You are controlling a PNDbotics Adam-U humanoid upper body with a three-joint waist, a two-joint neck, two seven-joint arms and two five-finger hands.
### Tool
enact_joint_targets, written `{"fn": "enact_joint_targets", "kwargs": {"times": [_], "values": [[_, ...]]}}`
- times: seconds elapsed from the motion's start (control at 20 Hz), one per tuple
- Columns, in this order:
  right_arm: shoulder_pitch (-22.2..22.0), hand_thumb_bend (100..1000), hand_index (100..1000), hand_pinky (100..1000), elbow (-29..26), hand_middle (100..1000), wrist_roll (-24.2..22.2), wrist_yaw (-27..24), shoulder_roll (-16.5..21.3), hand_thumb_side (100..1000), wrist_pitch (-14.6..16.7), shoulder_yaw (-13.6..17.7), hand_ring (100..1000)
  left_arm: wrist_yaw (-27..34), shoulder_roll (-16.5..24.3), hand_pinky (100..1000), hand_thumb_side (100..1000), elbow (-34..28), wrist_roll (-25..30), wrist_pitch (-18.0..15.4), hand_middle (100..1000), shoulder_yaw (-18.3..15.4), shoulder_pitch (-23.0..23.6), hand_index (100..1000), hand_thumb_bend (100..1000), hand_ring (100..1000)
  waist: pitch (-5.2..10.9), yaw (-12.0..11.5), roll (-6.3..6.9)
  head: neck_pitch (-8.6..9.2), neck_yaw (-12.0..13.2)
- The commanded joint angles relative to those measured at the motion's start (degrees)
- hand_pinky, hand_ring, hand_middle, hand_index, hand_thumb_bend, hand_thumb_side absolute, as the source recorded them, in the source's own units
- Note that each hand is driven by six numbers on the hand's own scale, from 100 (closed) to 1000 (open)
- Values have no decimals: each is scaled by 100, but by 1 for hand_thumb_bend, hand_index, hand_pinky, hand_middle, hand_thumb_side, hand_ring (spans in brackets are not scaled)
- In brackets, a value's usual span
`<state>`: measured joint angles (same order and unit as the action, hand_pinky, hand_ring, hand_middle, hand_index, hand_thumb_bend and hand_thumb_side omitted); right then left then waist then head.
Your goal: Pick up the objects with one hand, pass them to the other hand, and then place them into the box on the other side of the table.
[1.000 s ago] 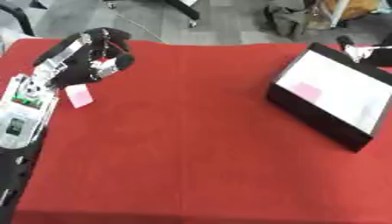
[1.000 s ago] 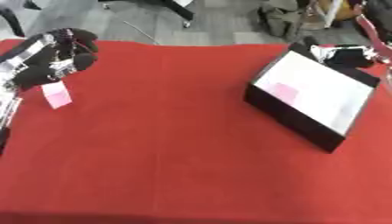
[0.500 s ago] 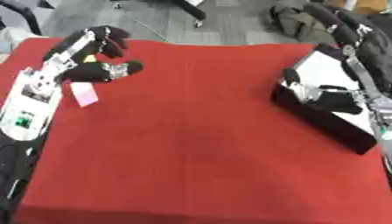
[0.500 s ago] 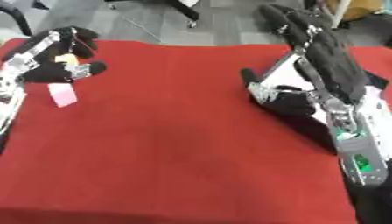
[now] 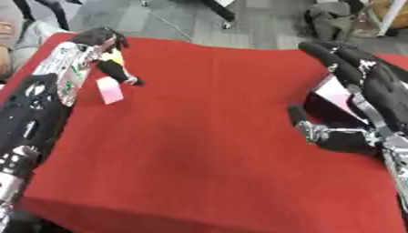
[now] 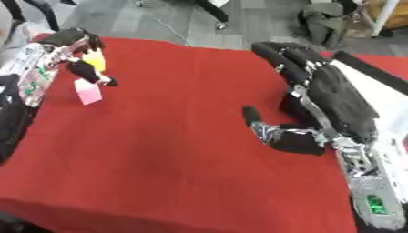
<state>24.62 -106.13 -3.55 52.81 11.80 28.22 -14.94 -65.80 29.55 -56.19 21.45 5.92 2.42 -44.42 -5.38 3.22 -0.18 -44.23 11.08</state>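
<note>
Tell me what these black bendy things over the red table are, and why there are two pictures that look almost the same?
They belong to a robot. The two pictures come from its two camera eyes, looking down from its head. The left robot hand holds nothing, with a yellow block and a pink block on the table near it. The right robot hand is spread open, holding nothing. Both are above a table with a red cloth. Behind the right one sits a black box, white inside, mostly hidden.
</note>
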Motion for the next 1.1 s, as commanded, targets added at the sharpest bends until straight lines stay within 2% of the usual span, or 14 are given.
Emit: {"fn": "enact_joint_targets", "kwargs": {"times": [0.05, 0.3, 0.55, 0.7, 0.8, 0.85, 1.0, 1.1], "values": [[32, 173, 986, 879, -91, 858, -37, -62, 0, 474, 4, 2, 862, -589, 3, 710, 330, 534, -201, 158, 673, -189, -255, 797, 664, 680, 101, 26, -3, 11, 35], [8, 162, 986, 877, -79, 854, -57, -84, -12, 474, -14, 8, 860, -928, -175, 712, 284, 1095, -449, 478, 678, -424, -408, 801, 608, 684, 103, 54, -26, 11, 30], [-7, 154, 986, 876, -82, 852, -59, -84, -1, 473, -32, 33, 859, -816, -210, 709, 286, 1259, -416, 578, 673, -531, -429, 799, 579, 677, 106, 64, -42, 11, 12], [-18, 151, 986, 876, -77, 850, -55, -77, 13, 474, -47, 47, 858, -766, -194, 706, 244, 1285, -290, 592, 671, -532, -419, 796, 536, 674, 108, 63, -44, 11, 9], [-27, 146, 986, 876, -72, 850, -53, -65, 22, 474, -58, 59, 858, -777, -184, 684, 119, 1310, -238, 623, 611, -544, -410, 753, 432, 618, 109, 59, -43, 11, 14], [-31, 146, 986, 876, -69, 850, -52, -59, 26, 474, -63, 64, 858, -781, -179, 679, 100, 1314, -242, 648, 597, -557, -401, 742, 404, 606, 111, 58, -43, 11, 12], [-44, 142, 986, 876, -59, 850, -48, -42, 39, 475, -75, 76, 858, -766, -155, 658, 100, 1291, -315, 714, 545, -580, -381, 699, 301, 561, 116, 56, -41, 11, 3], [-44, 139, 986, 876, -54, 849, -45, -36, 46, 477, -82, 82, 857, -702, -142, 652, 100, 1233, -379, 734, 527, -597, -381, 686, 286, 546, 119, 51, -39, 11, 3]]}}
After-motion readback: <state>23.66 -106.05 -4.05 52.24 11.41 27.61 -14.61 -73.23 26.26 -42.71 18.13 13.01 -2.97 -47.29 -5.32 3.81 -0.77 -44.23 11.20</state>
